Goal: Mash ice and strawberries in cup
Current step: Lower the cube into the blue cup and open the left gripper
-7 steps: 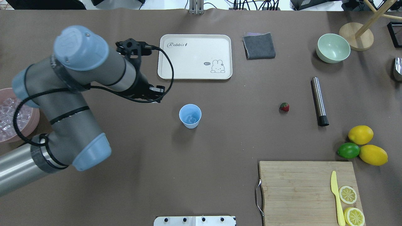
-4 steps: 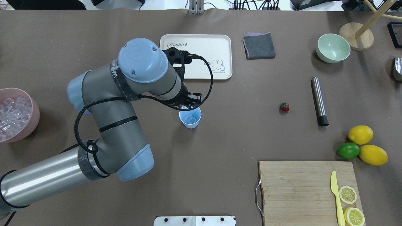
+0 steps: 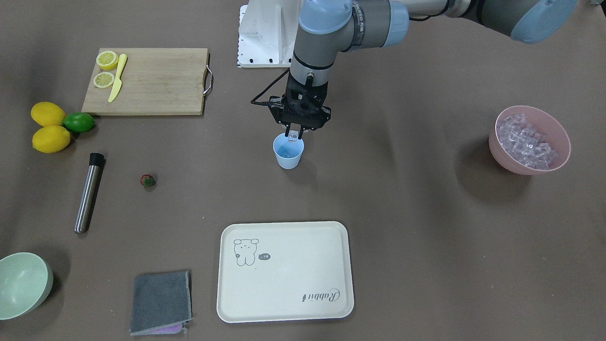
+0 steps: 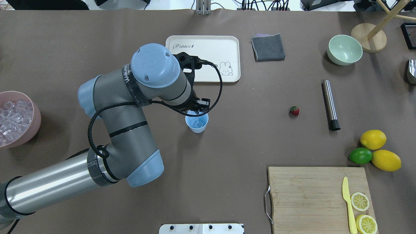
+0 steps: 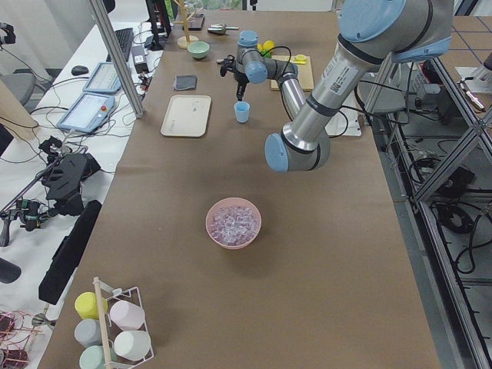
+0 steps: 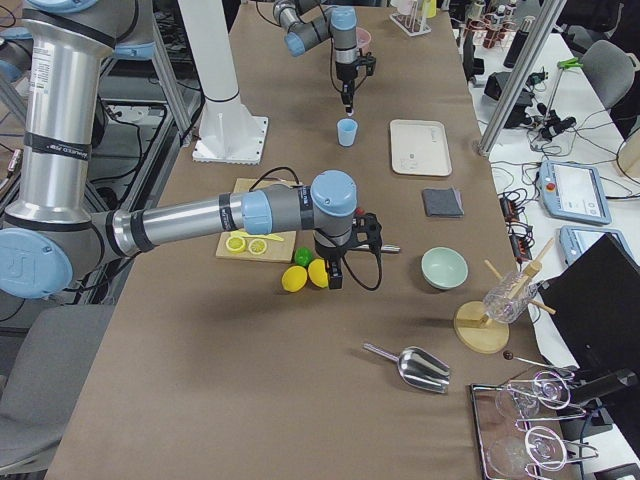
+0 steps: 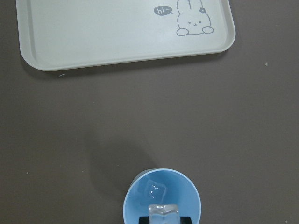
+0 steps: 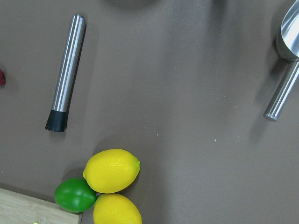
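Note:
The light blue cup (image 4: 196, 127) stands mid-table with one ice cube (image 4: 198, 123) inside. My left gripper (image 3: 293, 135) hangs just over the cup's rim, starting to let go of another clear ice cube (image 7: 163, 213). The cup also shows in the left wrist view (image 7: 140, 200) and the front view (image 3: 288, 156). More ice (image 3: 525, 142) fills a pink bowl (image 3: 509, 163). The strawberry (image 4: 294, 110) lies on the table well to the cup's right. My right gripper (image 6: 333, 281) hovers above the lemons; I cannot tell whether it is open or shut.
A steel muddler (image 4: 330, 104) lies right of the strawberry. Two lemons (image 4: 373, 139) and a lime (image 4: 360, 155) sit by a cutting board (image 4: 308, 195). A cream tray (image 4: 224, 48), grey cloth (image 4: 268, 47) and pale green bowl (image 4: 344, 49) lie beyond.
My left arm has moved a short way right to above the cup, carrying an ice cube. Over the last half second it shifted only slightly.

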